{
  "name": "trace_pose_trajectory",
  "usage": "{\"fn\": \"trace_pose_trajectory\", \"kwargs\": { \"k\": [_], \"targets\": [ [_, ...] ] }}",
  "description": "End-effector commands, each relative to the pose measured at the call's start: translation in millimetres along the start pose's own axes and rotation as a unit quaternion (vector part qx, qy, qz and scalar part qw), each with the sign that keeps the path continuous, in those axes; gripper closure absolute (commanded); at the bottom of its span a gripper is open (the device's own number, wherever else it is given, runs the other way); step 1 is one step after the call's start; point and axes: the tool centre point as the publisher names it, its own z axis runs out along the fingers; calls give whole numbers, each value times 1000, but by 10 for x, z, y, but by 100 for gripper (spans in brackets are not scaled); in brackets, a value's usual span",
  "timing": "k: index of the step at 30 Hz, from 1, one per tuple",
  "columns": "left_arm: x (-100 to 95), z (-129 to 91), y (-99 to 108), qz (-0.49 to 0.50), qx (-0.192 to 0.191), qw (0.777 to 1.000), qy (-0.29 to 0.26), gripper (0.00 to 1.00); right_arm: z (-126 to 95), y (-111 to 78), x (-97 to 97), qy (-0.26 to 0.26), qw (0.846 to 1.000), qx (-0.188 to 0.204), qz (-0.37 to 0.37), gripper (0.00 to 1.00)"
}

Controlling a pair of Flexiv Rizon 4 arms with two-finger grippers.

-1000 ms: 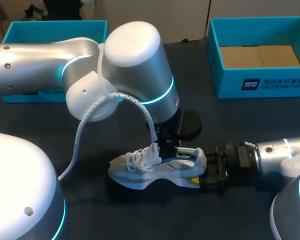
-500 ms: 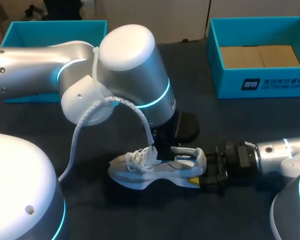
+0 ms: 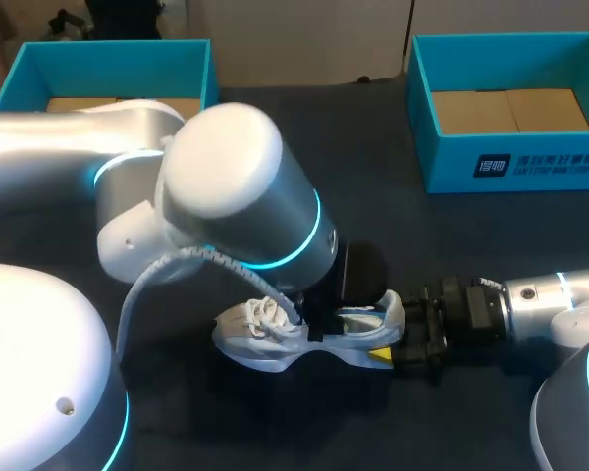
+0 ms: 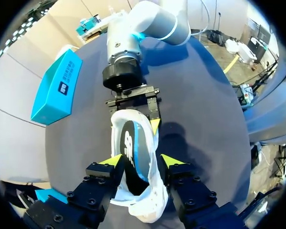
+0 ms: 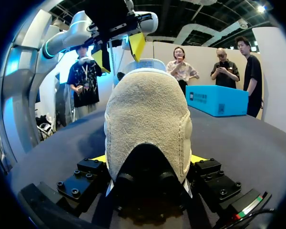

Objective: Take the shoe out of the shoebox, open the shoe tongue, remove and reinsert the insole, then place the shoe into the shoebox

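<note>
With the right gripper (image 5: 148,159), clamps the heel of the shoe (image 3: 267,343) from both sides, yellow tips pressed against it, right of lower centre in the head view

With the left gripper (image 4: 140,161), straddles the shoe's mouth from above, fingers apart, one yellow tip on each side of the collar; cannot tell whether either tip touches the fabric

Has the shoe already out of its box, upright on its sole on the dark table (image 3: 471,255), at the lower middle of the head frame, laces toward the left, heel toward the right

Sees the dark lining inside the shoe between the spread left fingers, but cannot make out whether the insole sits in place or how far the tongue is lifted

Leaves the teal shoebox (image 3: 510,165) at the upper right of the frame, well apart from the shoe, bare cardboard showing on its floor; leaves a second teal box (image 3: 108,57) at the upper left, partly behind the left arm

Judges the step as the work at the shoe's mouth, tongue or insole, with return to the box not yet begun

Calls next for bringing the left tips closer together so they fit the opening, lowering them in, and pinching the tongue or insole edge while the right hold pins the heel
</note>
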Motion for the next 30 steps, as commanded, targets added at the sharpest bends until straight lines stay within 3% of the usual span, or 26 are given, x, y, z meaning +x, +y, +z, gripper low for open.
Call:
{"fn": "trace_pose_trajectory", "kwargs": {
  "k": [1,30],
  "targets": [
    [57,0,14,-4,4,1000,-25,51,3,10,6,0,1000,2,0,100],
    [-5,285,-139,-28,-14,996,-84,52,3,10,6,0,1000,2,0,100]
  ]
}}
